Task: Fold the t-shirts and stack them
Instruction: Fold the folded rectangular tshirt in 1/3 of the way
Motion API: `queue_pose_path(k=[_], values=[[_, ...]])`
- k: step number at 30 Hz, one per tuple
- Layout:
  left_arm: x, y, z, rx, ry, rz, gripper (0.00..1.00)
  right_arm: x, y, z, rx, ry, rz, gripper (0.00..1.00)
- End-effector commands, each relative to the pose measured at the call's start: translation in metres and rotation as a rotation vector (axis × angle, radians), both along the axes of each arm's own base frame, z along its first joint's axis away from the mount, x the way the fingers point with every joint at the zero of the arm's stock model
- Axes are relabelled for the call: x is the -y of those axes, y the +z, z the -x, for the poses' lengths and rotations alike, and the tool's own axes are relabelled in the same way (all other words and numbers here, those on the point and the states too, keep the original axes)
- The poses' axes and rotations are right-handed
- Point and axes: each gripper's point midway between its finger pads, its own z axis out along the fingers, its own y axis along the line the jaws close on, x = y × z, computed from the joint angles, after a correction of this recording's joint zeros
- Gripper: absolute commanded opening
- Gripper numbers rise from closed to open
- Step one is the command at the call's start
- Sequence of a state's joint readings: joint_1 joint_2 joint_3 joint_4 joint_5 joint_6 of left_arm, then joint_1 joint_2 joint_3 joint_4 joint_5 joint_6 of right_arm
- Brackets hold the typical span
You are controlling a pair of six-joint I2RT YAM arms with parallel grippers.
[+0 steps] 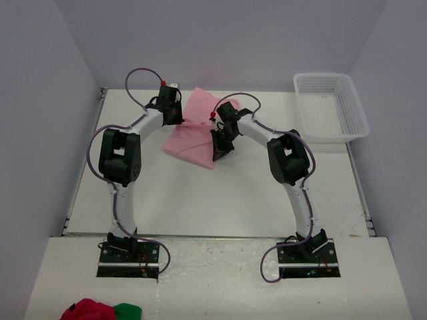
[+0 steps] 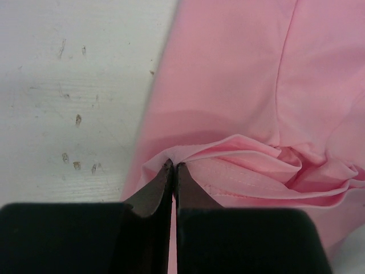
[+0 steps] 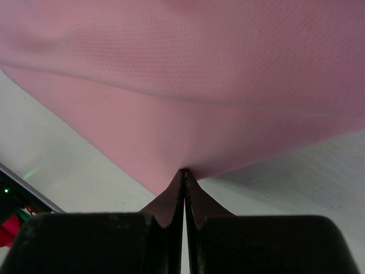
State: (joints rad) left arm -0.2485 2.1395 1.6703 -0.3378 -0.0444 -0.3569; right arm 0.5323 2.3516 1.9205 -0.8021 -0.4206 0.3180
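Left pincer [image 2: 173, 164]: I read the jaws as fully closed, tips meeting on a small fold at the left edge of the pink t-shirt [image 2: 228, 85]. The cloth bunches into soft pleats just right of the tips, and a seam runs down the panel beyond. The bare white table [image 2: 74, 85], scuffed in spots, lies to the left of the fabric.

Right pincer [image 3: 184, 171]: the jaws are closed, with the tips nipping the lowest point of a pink edge. The fabric rises away from the tips and hangs clear of the table, throwing a shadow on it.

Location of the garment: centre far part of the table, between the two wrists, partly folded over itself.

Container: a white mesh basket [image 1: 331, 137] stands at the far right of the table, well apart from the shirt. Its lattice floor shows across the interior.

View differences: only the overhead camera shows the basket; it and the right wrist camera show a red and green cloth [image 1: 90, 311] on the near ledge, left of the arm bases. Only the left wrist camera shows the seam and pleats. Only the right wrist camera shows the knit texture.
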Motion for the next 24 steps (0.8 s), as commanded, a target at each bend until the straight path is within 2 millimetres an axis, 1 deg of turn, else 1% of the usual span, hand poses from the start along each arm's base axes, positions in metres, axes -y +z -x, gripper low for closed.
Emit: queue_pose_path(k=[1, 3, 4, 8, 10, 11, 12, 13, 14, 15, 16, 17, 18, 19, 20, 21, 22, 23, 24], values=[[0.001, 0.009, -0.015, 0.056, 0.007, 0.038, 0.00, -0.009, 0.009, 0.015, -0.046, 0.021, -0.018, 0.00], [-0.001, 0.004, -0.016, 0.051, 0.015, 0.034, 0.00, -0.009, 0.007, 0.018, -0.060, 0.017, -0.010, 0.00], [-0.004, -0.002, -0.018, 0.036, 0.019, 0.030, 0.00, -0.008, 0.006, 0.018, -0.058, 0.015, -0.005, 0.00], [-0.014, -0.017, -0.024, -0.002, 0.033, 0.019, 0.00, -0.007, 0.002, 0.021, -0.072, 0.000, 0.003, 0.00], [-0.017, -0.019, -0.029, -0.002, 0.031, 0.016, 0.00, -0.007, -0.001, 0.024, -0.081, 0.002, 0.009, 0.00], [-0.018, -0.024, -0.029, -0.009, 0.029, 0.013, 0.06, -0.007, -0.002, 0.024, -0.082, 0.001, 0.009, 0.00], [-0.020, -0.023, -0.032, -0.001, 0.034, 0.011, 0.12, -0.007, -0.003, 0.025, -0.086, 0.002, 0.012, 0.00], [-0.019, -0.026, -0.032, 0.000, 0.030, 0.007, 0.20, -0.007, -0.003, 0.025, -0.086, -0.001, 0.011, 0.00], [-0.020, -0.025, -0.034, 0.007, 0.030, 0.008, 0.37, -0.007, -0.003, 0.024, -0.083, -0.002, 0.008, 0.00], [-0.020, -0.026, -0.034, 0.011, 0.028, 0.012, 0.42, -0.009, -0.001, 0.023, -0.077, 0.000, 0.005, 0.00], [-0.020, -0.022, -0.034, 0.021, 0.029, 0.015, 0.48, -0.009, -0.001, 0.022, -0.076, 0.000, 0.004, 0.00], [-0.018, -0.017, -0.033, 0.030, 0.027, 0.025, 0.57, -0.010, 0.000, 0.023, -0.079, 0.002, 0.007, 0.00], [-0.019, -0.019, -0.030, 0.043, 0.031, 0.031, 0.62, -0.010, -0.001, 0.022, -0.080, 0.002, 0.009, 0.00], [-0.019, 0.003, -0.029, 0.092, 0.039, 0.046, 0.68, -0.011, 0.000, 0.021, -0.075, 0.001, 0.006, 0.00], [-0.020, 0.012, -0.027, 0.118, 0.044, 0.051, 0.78, -0.011, 0.001, 0.020, -0.072, 0.002, 0.006, 0.00], [-0.022, 0.010, -0.020, 0.126, 0.057, 0.052, 0.80, -0.011, 0.000, 0.020, -0.069, 0.001, 0.011, 0.00], [-0.028, 0.026, -0.013, 0.156, 0.076, 0.046, 0.83, -0.012, 0.000, 0.020, -0.062, 0.006, 0.007, 0.00], [-0.027, 0.045, -0.015, 0.198, 0.082, 0.056, 0.84, -0.013, 0.001, 0.019, -0.057, 0.005, 0.006, 0.00], [-0.029, 0.045, -0.008, 0.202, 0.089, 0.055, 0.84, -0.013, 0.002, 0.018, -0.052, 0.007, 0.007, 0.00]])
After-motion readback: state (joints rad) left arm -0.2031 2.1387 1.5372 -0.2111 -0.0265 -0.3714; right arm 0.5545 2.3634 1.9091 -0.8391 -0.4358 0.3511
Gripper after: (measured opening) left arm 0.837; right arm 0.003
